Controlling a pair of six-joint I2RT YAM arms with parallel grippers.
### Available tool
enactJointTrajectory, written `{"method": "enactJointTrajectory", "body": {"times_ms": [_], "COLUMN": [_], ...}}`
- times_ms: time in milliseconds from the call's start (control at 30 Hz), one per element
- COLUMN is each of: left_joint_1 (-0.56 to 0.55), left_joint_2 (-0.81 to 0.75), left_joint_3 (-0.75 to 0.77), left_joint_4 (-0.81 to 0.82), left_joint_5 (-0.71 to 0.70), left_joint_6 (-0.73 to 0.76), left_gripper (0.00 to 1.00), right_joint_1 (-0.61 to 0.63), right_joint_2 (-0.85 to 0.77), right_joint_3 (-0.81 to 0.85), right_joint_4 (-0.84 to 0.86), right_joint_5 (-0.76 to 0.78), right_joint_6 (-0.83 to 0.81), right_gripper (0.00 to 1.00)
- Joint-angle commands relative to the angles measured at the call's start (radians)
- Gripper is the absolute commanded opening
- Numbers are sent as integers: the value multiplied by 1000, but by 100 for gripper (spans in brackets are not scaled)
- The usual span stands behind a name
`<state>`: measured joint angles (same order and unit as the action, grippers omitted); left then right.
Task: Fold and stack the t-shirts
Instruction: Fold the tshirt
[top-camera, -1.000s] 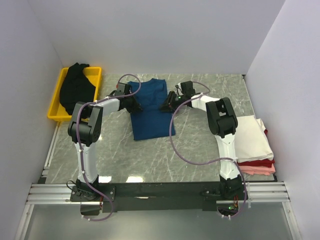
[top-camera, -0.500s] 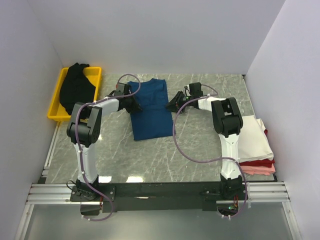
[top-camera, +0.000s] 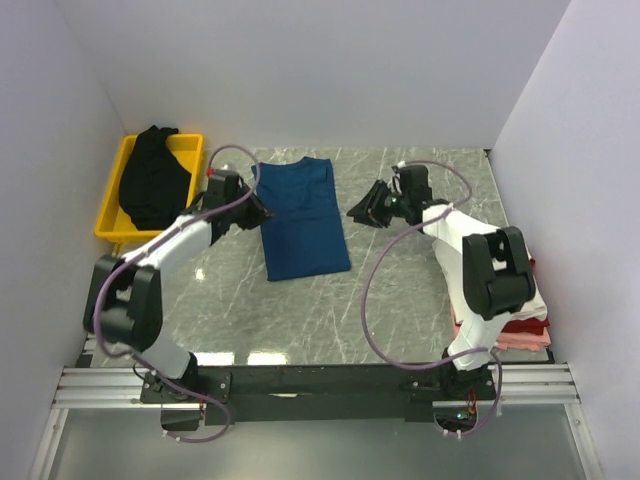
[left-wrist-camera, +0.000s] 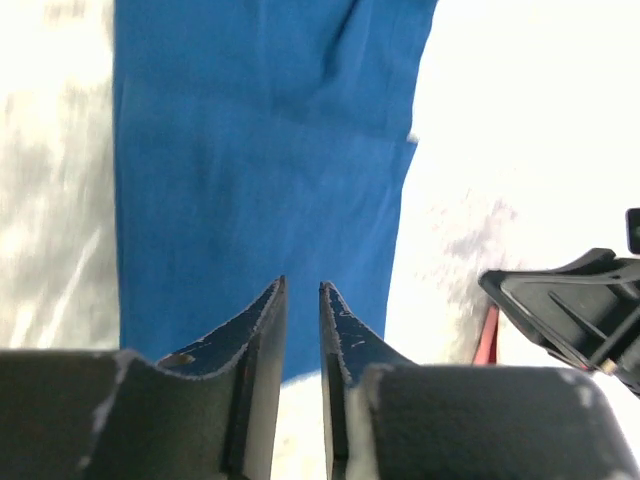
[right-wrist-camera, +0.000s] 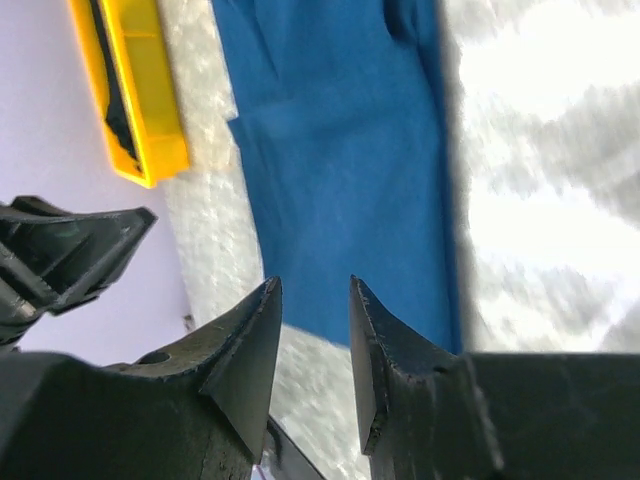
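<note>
Inspected grey marbled table (top-camera: 300, 310), boxed in by plain white walls (top-camera: 300, 70). Found blue shirt (top-camera: 300, 215) lying flat mid-table, folded narrow. Noted left gripper (left-wrist-camera: 300, 290) just beside its left edge, jaws slightly parted, empty. Noted right gripper (right-wrist-camera: 312, 285) off to its right, jaws spread, empty. Logged black shirt (top-camera: 150, 185) in yellow tray (top-camera: 193, 150), far left. Logged stack of folded shirts (top-camera: 525, 335) at right edge.

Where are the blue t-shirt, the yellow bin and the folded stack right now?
blue t-shirt (top-camera: 303, 215), top external view, middle of the flat folded panel.
yellow bin (top-camera: 110, 226), top external view, its near left rim.
folded stack (top-camera: 528, 327), top external view, red layer at the near edge, beside the right arm.
</note>
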<state>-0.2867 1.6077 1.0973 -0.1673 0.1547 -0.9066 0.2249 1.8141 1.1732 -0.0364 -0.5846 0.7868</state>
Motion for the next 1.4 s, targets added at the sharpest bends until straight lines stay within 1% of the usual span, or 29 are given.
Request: {"method": "enactJointTrajectory", "body": {"times_ms": [0,67,167,233,400,433,667,833,933,1033,1133,1167,1333,1367], "left_joint_1": [-26,-45,-80,-101,-109,-109,-109,-109,-109,-109,-111,-112,-126,-129], "left_joint_2": [-112,-149,-201,-238,-307,-311,-295,-261,-236,-210,-189,-183,-140,-134], "left_joint_3": [-147,-224,-295,-329,-450,-464,-514,-531,-544,-556,-576,-579,-573,-571], "left_joint_4": [49,68,68,63,92,100,143,160,201,219,247,264,278,276], "left_joint_5": [-29,-23,-37,-70,-95,-95,-90,-98,-107,-113,-112,-107,-110,-115], "left_joint_6": [-78,-87,-97,-104,-143,-146,-152,-158,-161,-164,-170,-172,-176,-181], "left_gripper": [25,27,28,29,41,42,43,43,43,43,43,43,43,42], "right_joint_1": [28,50,90,103,113,116,149,185,191,192,194,192,194,194], "right_joint_2": [-71,-110,-143,-154,-160,-159,-121,-113,-113,-105,-96,-91,-84,-82], "right_joint_3": [-141,-214,-274,-317,-362,-371,-371,-369,-380,-395,-403,-403,-405,-403], "right_joint_4": [35,33,30,35,33,67,95,82,81,92,104,105,118,118], "right_joint_5": [52,81,167,181,210,210,216,233,250,249,246,246,233,230], "right_joint_6": [-40,-50,-81,-93,-103,-101,-89,-89,-92,-90,-86,-86,-83,-80], "right_gripper": [41,41,41,41,44,45,45,45,45,43,38,34,29,26]}}
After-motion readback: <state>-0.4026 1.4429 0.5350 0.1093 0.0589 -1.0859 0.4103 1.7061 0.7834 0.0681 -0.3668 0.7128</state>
